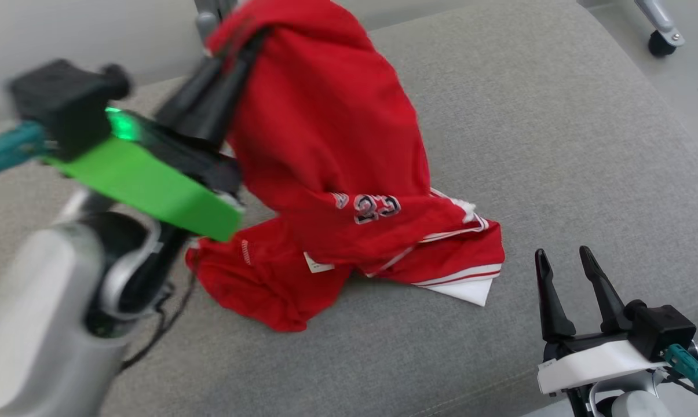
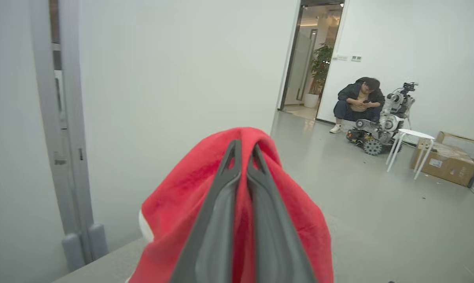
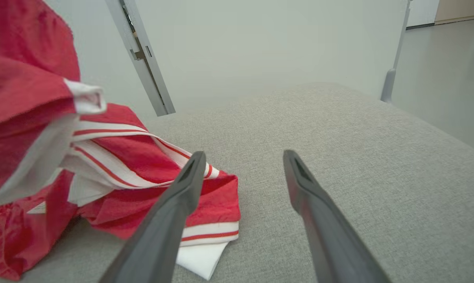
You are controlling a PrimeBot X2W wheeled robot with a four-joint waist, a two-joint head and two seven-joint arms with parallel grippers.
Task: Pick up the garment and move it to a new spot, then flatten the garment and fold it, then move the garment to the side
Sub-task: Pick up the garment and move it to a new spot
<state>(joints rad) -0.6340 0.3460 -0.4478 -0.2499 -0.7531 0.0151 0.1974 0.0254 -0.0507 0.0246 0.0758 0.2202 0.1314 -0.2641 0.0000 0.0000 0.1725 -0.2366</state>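
LIFT BEGUN: A red garment [image 1: 331, 133] is gripped at its top fold by the left hand [image 1: 250, 43]. The two dark fingers [image 2: 221, 220] are pressed together on the cloth, and red fabric is draped down both sides of them in the left wrist view.

The garment is partly raised. Its upper part hangs from the pinch at the upper left of the head view, while its lower part lies bunched on the grey padded surface [image 1: 557, 145]. The long axis thus runs from the left hand down and toward the robot's right. It ends in a striped hem [image 1: 464, 277] whose white corner rests flat on the surface.

The right hand [image 1: 563, 255] is spread and empty, low at the robot's right. In the head view a gap of bare surface is seen between it and the hem, which lies just to its left and slightly ahead.

The pick-up is judged to be under way, with the carry to a new spot not yet made. The trailing end is judged nearer the right hand than the left, so a second grasp for flattening would be most readily taken there. If the carry is made at this height, the lower part may be dragged across the surface.
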